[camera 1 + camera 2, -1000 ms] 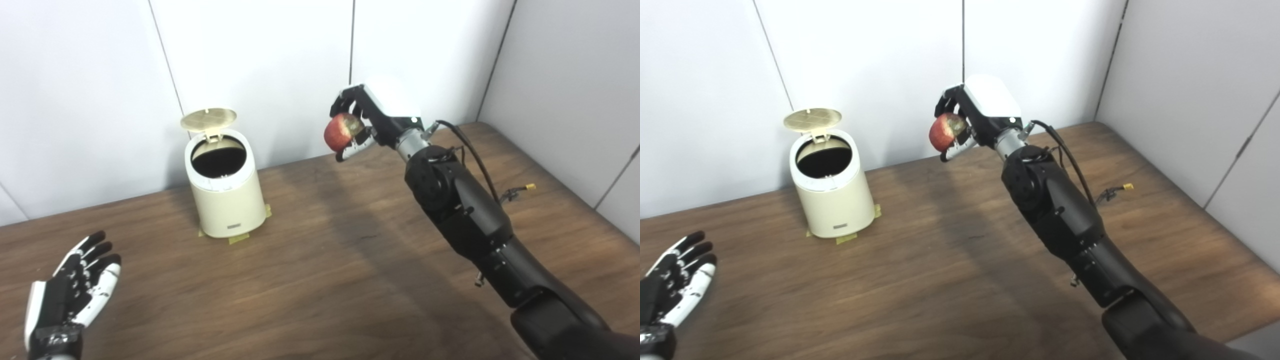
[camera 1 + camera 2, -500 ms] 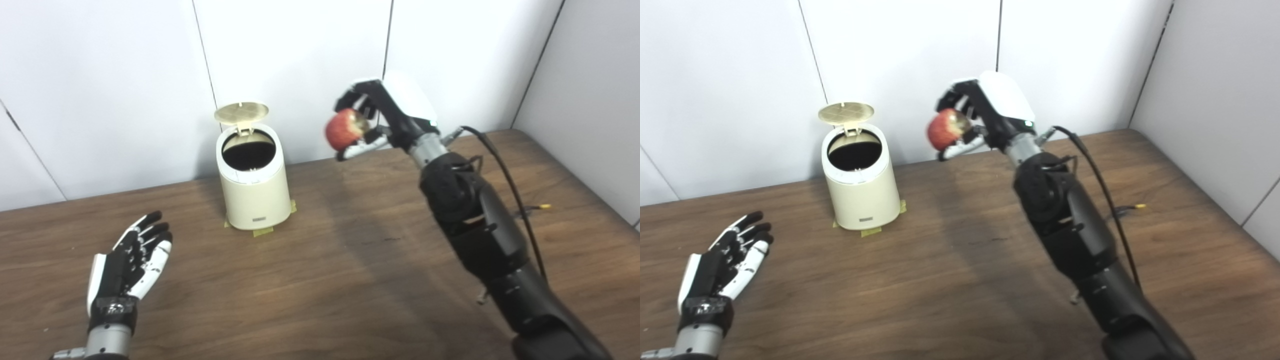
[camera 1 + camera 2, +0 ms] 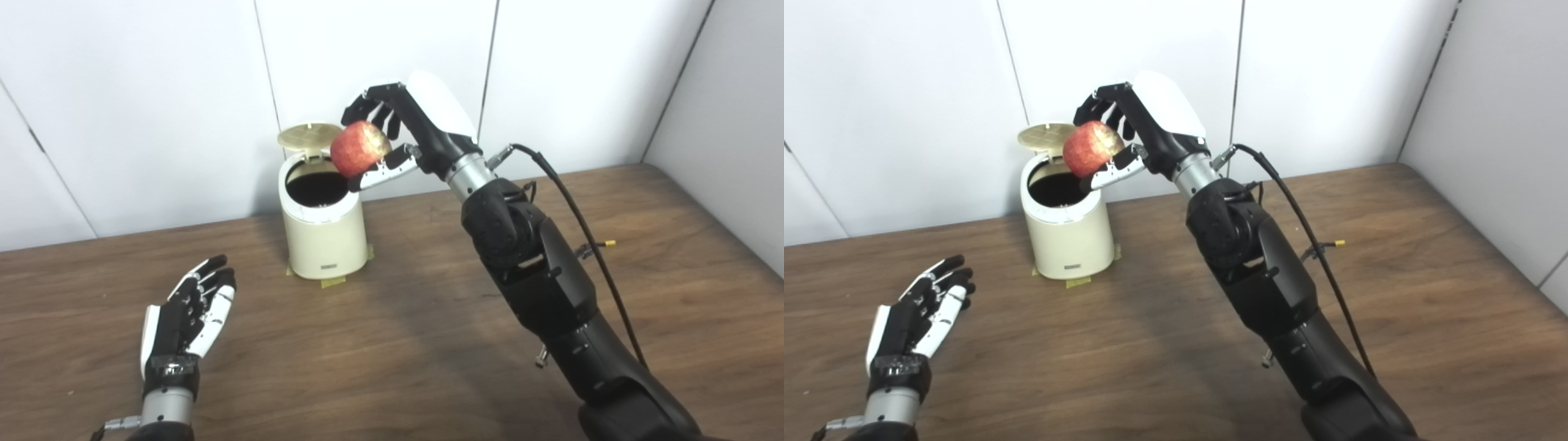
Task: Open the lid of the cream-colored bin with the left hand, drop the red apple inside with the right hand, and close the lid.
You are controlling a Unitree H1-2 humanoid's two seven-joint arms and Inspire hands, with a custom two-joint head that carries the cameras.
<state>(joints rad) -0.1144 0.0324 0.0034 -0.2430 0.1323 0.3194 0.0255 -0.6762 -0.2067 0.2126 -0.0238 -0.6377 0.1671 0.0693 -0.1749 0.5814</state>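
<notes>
The cream-colored bin [image 3: 323, 236] stands on the wooden table near the back wall, its round lid [image 3: 308, 135] tipped up behind a dark open mouth. My right hand [image 3: 404, 131] is shut on the red apple [image 3: 359, 149], holding it in the air just above the bin's right rim. My left hand [image 3: 190, 312] hovers open over the table's front left, palm facing right, well away from the bin. In the right eye view the apple [image 3: 1090, 149] overlaps the bin's opening [image 3: 1056, 188].
Yellow tape marks [image 3: 334, 282] sit under the bin's base. A black cable [image 3: 582, 226] runs along my right arm, ending in a small yellow plug [image 3: 609, 243] over the table. White wall panels close the back and the right side.
The camera has shifted, sliding the whole scene right. My right hand has carried the apple leftward, from well right of the bin to just above its rim. The left hand stays open.
</notes>
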